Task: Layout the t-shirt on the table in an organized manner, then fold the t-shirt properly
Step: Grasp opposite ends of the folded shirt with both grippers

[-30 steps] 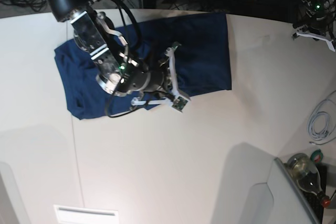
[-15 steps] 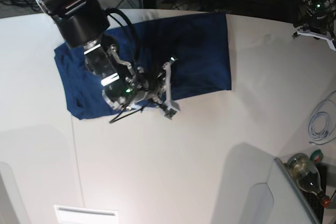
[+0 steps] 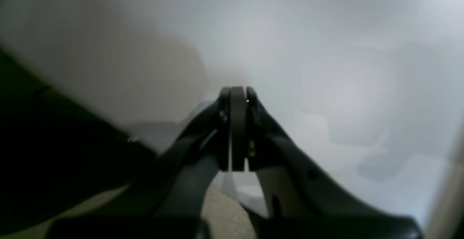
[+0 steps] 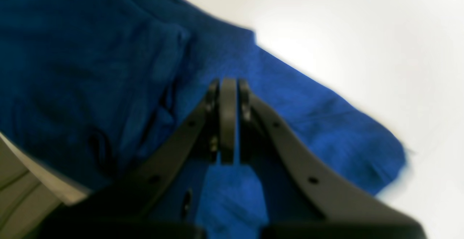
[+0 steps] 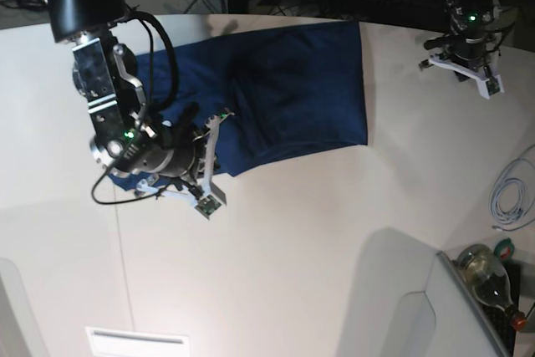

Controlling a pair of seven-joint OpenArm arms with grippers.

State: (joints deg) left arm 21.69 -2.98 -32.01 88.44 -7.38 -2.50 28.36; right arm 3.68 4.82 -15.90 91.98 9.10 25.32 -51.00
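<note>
Pincer tips of the right arm [image 4: 228, 97] are pressed together, holding nothing, above the t-shirt [image 5: 292, 89], which lies half-folded on the white counter [image 5: 292, 248] toward its far edge; the left pincer [image 3: 237, 97], likewise pinched closed and empty, hangs over bare counter well apart from the cloth. Risk — the right arm sits low over the near-left corner, so a sweep could snag the thin fabric and drag the fold askew. Compared with a second ago, the right arm has swung leftward off the shirt's middle, and the left arm has come further into the base view.
</note>
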